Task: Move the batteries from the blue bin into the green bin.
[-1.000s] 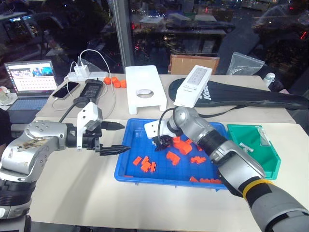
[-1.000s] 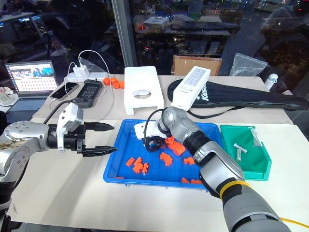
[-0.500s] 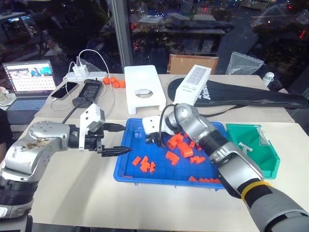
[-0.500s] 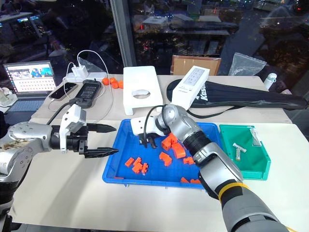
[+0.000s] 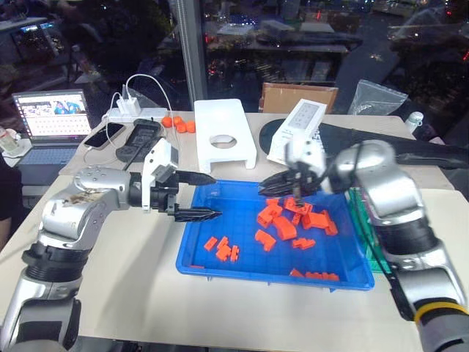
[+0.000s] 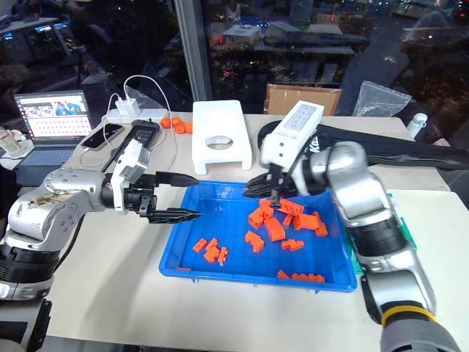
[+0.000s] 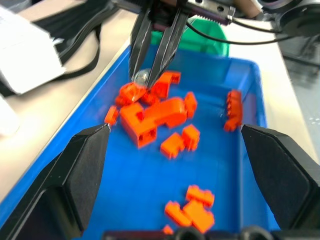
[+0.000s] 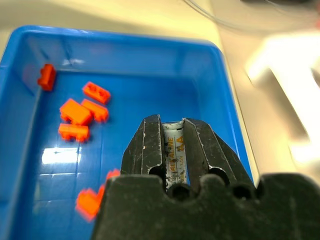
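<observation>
My right tool [image 5: 275, 185] is clamped on a battery [image 8: 174, 150], held in the air over the blue bin [image 5: 220, 264] just above centre of the head views. The silver cylinder lies lengthwise between the two black fingers [image 8: 145, 145]. My left tool [image 5: 207, 196] hangs spread wide at the bin's left rim, left of centre. Orange blocks [image 5: 282, 227] lie scattered in the bin on the counter [image 5: 124, 293]. The green bin [image 7: 205, 37] sits at the blue bin's right end.

office or lab at night, laptop [image 5: 53, 117], power strip [image 5: 132, 112] (chargers plugged in), dark window wall
</observation>
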Robot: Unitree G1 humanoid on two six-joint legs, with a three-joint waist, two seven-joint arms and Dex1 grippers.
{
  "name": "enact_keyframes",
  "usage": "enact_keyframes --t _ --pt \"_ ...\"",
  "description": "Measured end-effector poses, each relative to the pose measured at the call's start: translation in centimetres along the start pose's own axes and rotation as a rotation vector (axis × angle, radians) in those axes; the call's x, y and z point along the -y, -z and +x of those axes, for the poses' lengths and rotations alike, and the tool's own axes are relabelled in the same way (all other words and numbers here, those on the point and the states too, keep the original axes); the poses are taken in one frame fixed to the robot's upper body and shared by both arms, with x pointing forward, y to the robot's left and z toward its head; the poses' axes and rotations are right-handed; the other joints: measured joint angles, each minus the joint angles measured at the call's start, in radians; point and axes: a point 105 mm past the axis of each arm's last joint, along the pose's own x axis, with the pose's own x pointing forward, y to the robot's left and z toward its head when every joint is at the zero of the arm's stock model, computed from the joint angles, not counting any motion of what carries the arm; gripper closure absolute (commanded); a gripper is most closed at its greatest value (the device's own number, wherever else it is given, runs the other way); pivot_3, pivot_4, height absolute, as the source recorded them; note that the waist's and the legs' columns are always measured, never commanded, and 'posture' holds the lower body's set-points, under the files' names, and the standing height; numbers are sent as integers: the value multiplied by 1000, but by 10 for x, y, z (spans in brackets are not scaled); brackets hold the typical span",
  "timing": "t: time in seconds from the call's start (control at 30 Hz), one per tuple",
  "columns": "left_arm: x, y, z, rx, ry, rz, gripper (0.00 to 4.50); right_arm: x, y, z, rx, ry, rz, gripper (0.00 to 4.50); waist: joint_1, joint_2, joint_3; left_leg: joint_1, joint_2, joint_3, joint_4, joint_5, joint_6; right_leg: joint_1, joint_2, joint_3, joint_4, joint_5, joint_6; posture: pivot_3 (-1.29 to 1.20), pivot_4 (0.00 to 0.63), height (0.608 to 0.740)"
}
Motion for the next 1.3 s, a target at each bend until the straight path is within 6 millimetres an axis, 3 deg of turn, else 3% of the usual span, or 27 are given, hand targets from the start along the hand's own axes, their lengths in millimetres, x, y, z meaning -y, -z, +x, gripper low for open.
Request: enact_keyframes --t 0.13,0.2,0.3,0.4,0.63,0.67,0.7,0.73,1.03,1.2,1.3 --pt "-3 0 9 17 35 -11 0 10 23 -44 -66 173 120 4258 -5 0 0 1 0 0 0 0 0 0 0 1 0 0 0 0 150 722" --pt "-3 -1 17 34 65 -17 0 17 45 -74 -144 306 181 4258 -8 0 0 0 0 0 0 0 0 0 0 1 0 0 0 0 150 722" --pt "-5 -6 21 50 75 -14 0 18 73 -103 -236 426 268 4258 -12 0 0 1 0 0 0 0 0 1 0 1 0 0 1 0 150 722" --pt "-6 -9 25 66 84 -14 0 16 95 -112 -285 492 336 4258 -23 0 0 2 -1 0 0 0 0 1 0 2 0 -1 2 0 150 722" --pt "-6 -12 31 75 86 -5 0 20 137 -106 -278 585 513 4258 -34 1 0 2 -2 -2 1 0 0 3 0 3 0 -2 5 0 150 722" --pt "-6 -10 32 65 78 -3 0 22 141 -108 -287 605 524 3758 -33 2 0 2 -2 -2 1 0 0 3 0 3 0 -2 5 0 150 722" --pt "-7 -10 32 61 72 -3 0 23 142 -109 -290 617 527 3257 -32 2 0 2 -2 -2 1 0 0 3 0 3 0 -2 5 0 150 722" --pt "-8 -9 33 57 64 -2 0 24 143 -110 -293 633 528 3146 -31 2 0 2 -2 -2 1 0 0 3 0 3 -1 -2 5 0 150 722" --pt "-23 -18 37 96 -106 54 0 39 134 -121 -228 720 524 40 -19 2 0 2 -2 -2 1 0 0 4 0 3 -2 -2 5 0 150 722" --pt "-39 -24 22 127 -249 100 0 51 95 -153 27 846 448 40 -16 2 0 3 -2 -3 1 0 0 7 0 2 -4 -2 5 0 150 722" --pt "-45 -9 4 138 -352 56 0 36 83 -171 117 920 311 40 -14 2 0 9 -2 -4 -1 -1 1 15 0 1 -6 -3 6 0 150 722"
